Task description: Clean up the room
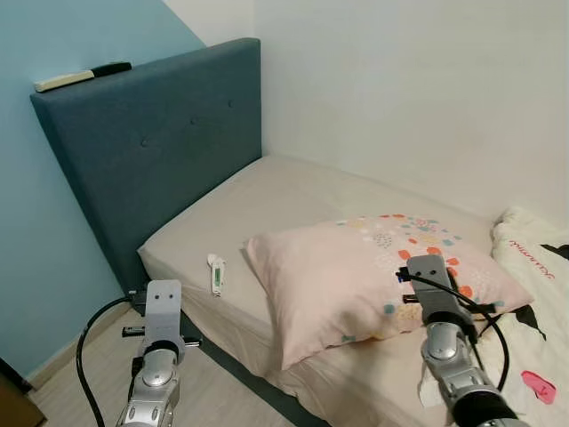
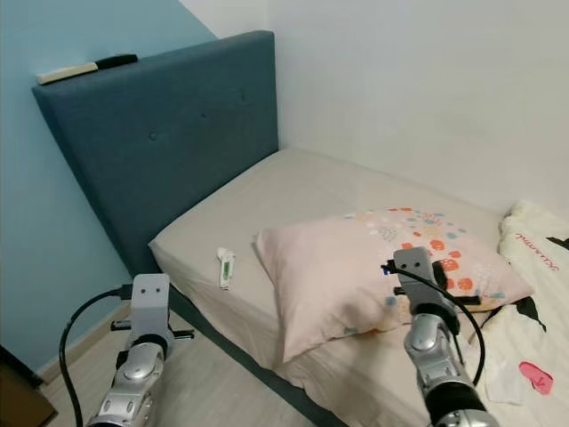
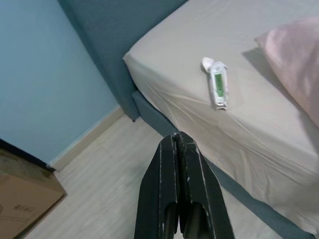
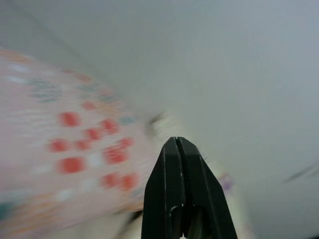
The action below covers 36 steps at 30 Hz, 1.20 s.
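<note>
1. The left gripper (image 3: 178,142) has its two black fingers pressed together with nothing between them; it hangs over the wooden floor (image 3: 104,179) beside the bed, pointing toward the mattress edge.
2. The right gripper (image 4: 177,144) is likewise closed on nothing, raised over the pillow; its wrist view is blurred.
3. The small white tube with a green label (image 1: 216,275) lies flat on the beige sheet, near the bed's side edge, at about 9 o'clock from the pillow and a little apart from it.
4. The pink pillow (image 1: 356,276), printed with red, orange and teal dots at one end, lies slantwise on the bed (image 1: 293,191), one corner overhanging the mattress edge at about 6 o'clock.
5. At 3 o'clock from the pillow sits crumpled white bedding (image 1: 533,258) with red lettering, and a small pink item (image 1: 538,386) lies on white cloth below it.
6. At 11 o'clock stands the blue-grey padded headboard (image 1: 151,142); on its top edge rest a pale flat object (image 1: 64,80) and a dark one (image 1: 111,68), end to end.
7. A cardboard box (image 3: 22,191) sits on the floor by the blue wall (image 1: 36,231).
</note>
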### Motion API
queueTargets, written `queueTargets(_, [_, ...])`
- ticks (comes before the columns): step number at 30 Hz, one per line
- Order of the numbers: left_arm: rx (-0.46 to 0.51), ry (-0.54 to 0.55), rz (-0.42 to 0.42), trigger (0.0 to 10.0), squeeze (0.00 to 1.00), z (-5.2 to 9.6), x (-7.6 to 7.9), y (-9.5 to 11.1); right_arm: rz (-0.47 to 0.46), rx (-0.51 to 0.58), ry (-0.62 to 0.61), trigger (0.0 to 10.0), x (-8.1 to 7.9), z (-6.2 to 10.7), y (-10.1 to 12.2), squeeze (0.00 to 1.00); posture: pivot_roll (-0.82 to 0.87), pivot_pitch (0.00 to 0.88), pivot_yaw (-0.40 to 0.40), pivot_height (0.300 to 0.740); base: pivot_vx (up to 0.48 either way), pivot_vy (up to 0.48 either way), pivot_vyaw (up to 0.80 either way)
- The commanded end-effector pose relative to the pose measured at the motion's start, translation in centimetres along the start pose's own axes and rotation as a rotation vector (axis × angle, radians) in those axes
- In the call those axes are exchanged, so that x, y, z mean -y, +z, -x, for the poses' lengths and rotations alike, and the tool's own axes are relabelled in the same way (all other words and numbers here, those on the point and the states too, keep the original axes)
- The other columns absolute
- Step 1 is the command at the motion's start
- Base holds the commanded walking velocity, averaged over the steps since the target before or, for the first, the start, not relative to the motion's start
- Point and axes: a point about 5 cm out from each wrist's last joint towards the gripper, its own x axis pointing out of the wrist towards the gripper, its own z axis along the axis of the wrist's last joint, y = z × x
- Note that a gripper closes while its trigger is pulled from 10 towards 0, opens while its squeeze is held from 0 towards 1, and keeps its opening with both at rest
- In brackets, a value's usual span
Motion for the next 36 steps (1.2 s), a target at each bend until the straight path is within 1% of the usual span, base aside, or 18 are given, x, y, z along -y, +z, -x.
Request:
queueTargets(1, [-0.006,0.006,-0.023,10.0,0.00,0.0,-0.5,-0.2,0.100,0.028,-0.026,10.0,0.4,0.0,-0.4,0.00,0.02,0.049,-0.050,0.740,0.000,0.000,0.00])
queueTargets(3, [-0.004,0.006,-0.025,10.0,0.00,0.1,-0.5,-0.2,0.217,0.037,-0.058,10.0,1.4,-0.4,-1.1,0.00,0.03,0.041,-0.057,0.740,0.000,0.000,0.00])
queueTargets(4, [-0.004,0.006,-0.025,10.0,0.00,0.1,-0.5,-0.2,0.217,0.037,-0.058,10.0,1.4,-0.4,-1.1,0.00,0.03,0.041,-0.057,0.740,0.000,0.000,0.00])
queueTargets(6, [-0.005,0.006,-0.025,10.0,0.00,0.2,-0.4,-0.2,0.280,0.033,-0.086,10.0,2.1,-0.6,-1.7,0.00,0.03,0.039,-0.059,0.740,0.000,0.000,0.00])
queueTargets(7, [-0.007,0.007,-0.025,10.0,0.00,0.3,-0.4,-0.3,0.296,-0.010,-0.083,10.0,2.5,-0.7,-2.4,0.00,0.04,0.037,-0.060,0.740,0.000,0.000,0.00])
queueTargets(9, [-0.008,0.007,-0.026,10.0,0.00,0.3,-0.4,-0.3,0.303,-0.043,-0.079,10.0,2.7,-0.8,-2.8,0.00,0.04,0.037,-0.060,0.740,0.000,0.000,0.00])
queueTargets(10, [-0.011,0.008,-0.027,10.0,0.00,0.5,-0.5,-0.5,0.302,-0.114,-0.078,10.0,3.1,-0.6,-3.9,0.00,0.04,0.032,-0.062,0.740,0.000,0.000,0.00])
queueTargets(18, [-0.015,0.010,-0.030,10.0,0.00,0.6,-0.7,-0.6,0.358,-0.144,-0.026,10.0,2.5,-0.2,-4.5,0.00,0.04,0.023,-0.057,0.740,0.000,0.000,0.00])
queueTargets(22, [-0.013,0.007,-0.033,10.0,0.00,0.4,-0.7,-0.5,0.376,-0.108,-0.068,10.0,2.8,-0.6,-3.9,0.00,0.05,0.019,-0.056,0.740,0.000,0.000,0.00])
queueTargets(25, [-0.010,0.004,-0.039,10.0,0.00,0.4,-0.7,-0.3,0.372,-0.088,-0.141,10.0,3.4,-1.2,-3.2,0.00,0.06,0.021,-0.053,0.740,0.000,0.000,0.00])
queueTargets(26, [-0.005,0.004,-0.042,10.0,0.00,0.3,-0.9,-0.1,0.354,-0.064,-0.178,10.0,3.6,-1.6,-2.3,0.00,0.06,0.026,-0.035,0.740,0.000,0.000,0.00])
queueTargets(28, [0.003,0.005,-0.050,10.0,0.00,0.1,-1.2,0.2,0.234,-0.068,-0.160,10.0,2.8,-2.2,-0.7,0.00,0.06,0.026,-0.032,0.740,0.000,0.000,0.00])
queueTargets(29, [0.000,0.012,-0.047,10.0,0.00,0.1,-1.4,0.2,0.100,-0.121,-0.064,10.0,0.9,-1.8,-0.2,0.00,0.06,0.028,-0.036,0.740,0.000,0.000,0.00])
queueTargets(31, [-0.016,0.025,-0.026,10.0,0.00,0.1,-1.5,0.0,-0.056,-0.188,0.084,10.0,-2.1,-0.7,0.4,0.00,0.06,0.029,-0.040,0.740,0.000,0.000,0.00])
queueTargets(32, [-0.016,0.025,-0.026,10.0,0.00,0.1,-1.5,0.0,-0.056,-0.188,0.084,10.0,-2.1,-0.7,0.4,0.00,0.06,0.029,-0.040,0.740,0.000,0.000,0.00])
queueTargets(33, [-0.024,0.030,-0.013,10.0,0.00,0.1,-1.5,-0.1,-0.091,-0.204,0.131,10.0,-3.1,-0.2,0.7,0.00,0.05,0.030,-0.044,0.740,0.000,0.000,0.00])
queueTargets(35, [-0.031,0.046,0.003,10.0,0.00,0.1,-1.6,-0.3,-0.058,-0.171,0.277,10.0,-5.9,1.3,1.6,0.00,0.05,0.032,-0.053,0.740,0.000,0.000,0.00])
queueTargets(36, [-0.037,0.056,0.010,10.0,0.00,0.1,-1.7,-0.4,-0.111,-0.210,0.341,10.0,-7.4,2.4,1.9,0.00,0.05,0.032,-0.059,0.740,0.000,0.000,0.00])
